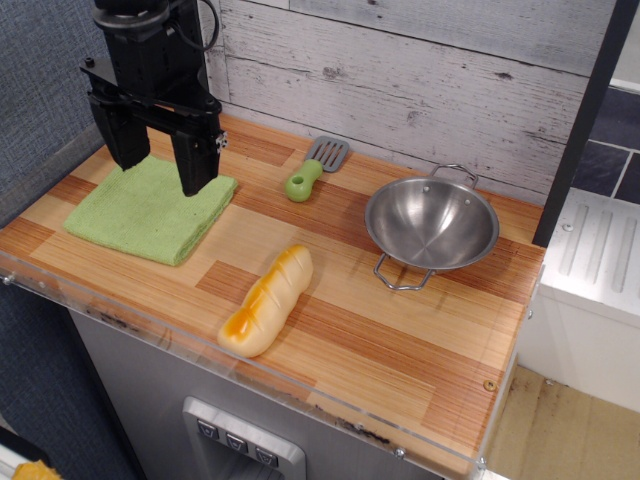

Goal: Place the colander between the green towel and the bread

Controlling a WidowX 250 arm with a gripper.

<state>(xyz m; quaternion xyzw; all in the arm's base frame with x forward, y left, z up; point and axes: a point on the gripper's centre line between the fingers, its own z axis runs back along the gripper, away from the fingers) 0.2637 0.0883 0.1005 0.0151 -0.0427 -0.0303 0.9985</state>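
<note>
The colander point(432, 223) is a shiny steel bowl with two wire loop handles, standing at the right of the wooden counter. The bread point(267, 301) lies near the front edge, middle. The green towel point(148, 210) lies flat at the left. My black gripper point(158, 165) hangs over the towel's back part, jaws open and empty, far left of the colander.
A grey spatula with a green handle point(313, 170) lies at the back, between towel and colander. A plank wall runs behind the counter point(400, 340). A clear plastic lip edges the front. A white appliance point(590, 270) stands at the right.
</note>
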